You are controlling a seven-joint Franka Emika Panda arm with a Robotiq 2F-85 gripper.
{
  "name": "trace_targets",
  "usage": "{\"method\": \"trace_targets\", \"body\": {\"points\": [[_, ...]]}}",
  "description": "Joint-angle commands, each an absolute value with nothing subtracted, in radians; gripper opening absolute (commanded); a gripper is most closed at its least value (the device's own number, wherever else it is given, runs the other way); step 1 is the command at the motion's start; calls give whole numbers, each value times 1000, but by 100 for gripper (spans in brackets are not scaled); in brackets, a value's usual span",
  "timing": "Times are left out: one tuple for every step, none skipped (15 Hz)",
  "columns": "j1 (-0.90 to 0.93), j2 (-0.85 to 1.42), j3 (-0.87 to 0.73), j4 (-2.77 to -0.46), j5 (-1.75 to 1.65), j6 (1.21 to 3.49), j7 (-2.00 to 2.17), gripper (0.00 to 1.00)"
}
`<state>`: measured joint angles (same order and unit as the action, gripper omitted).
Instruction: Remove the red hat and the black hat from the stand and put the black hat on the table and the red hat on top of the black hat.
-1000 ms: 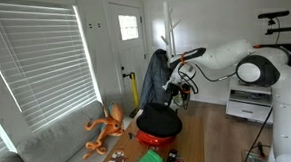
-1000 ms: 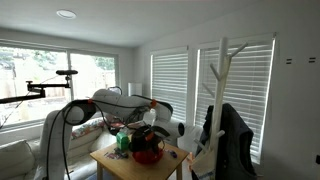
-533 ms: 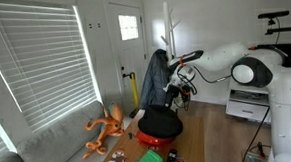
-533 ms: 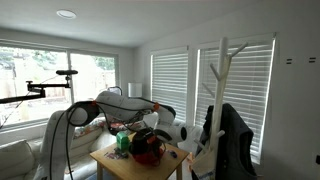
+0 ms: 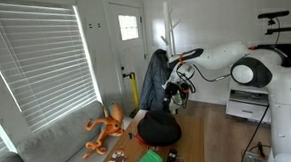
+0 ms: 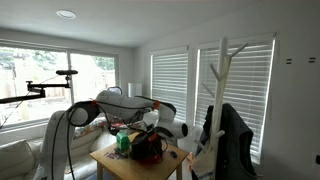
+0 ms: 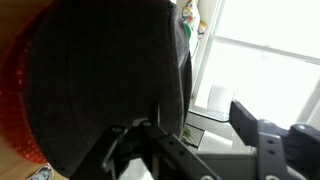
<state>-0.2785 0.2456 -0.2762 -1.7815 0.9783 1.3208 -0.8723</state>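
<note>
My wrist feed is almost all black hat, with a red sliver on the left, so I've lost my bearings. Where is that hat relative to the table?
Observer: In both exterior views the black hat is low over the table. I can't tell whether it is touching.
Operator: Any hat on the stand?
Observer: No. The stand has bare top hooks, and only a dark jacket and a light-coloured bag hang on it.
Operator: Anything close by on the table?
Observer: A green item stands right beside the hat.
</note>
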Motion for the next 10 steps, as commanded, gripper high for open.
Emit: {"method": "trace_targets", "body": {"points": [[-280,190,-262,-1737,944,1351,-819,99],[-274,172,-262,-1724,925,1364,-798,100],[-270,159,-262,-1710,904,1375,-782,100],[-258,136,-259,-1692,864,1397,-761,100],[-252,122,-256,-1674,819,1414,-740,100],[-244,106,-249,-1653,774,1424,-709,100],[-235,88,-239,-1635,727,1429,-672,100],[-227,76,-230,-1611,677,1419,-634,100],[-219,68,-222,-1591,628,1415,-603,100],[-210,60,-212,-1573,580,1409,-574,100]]}}
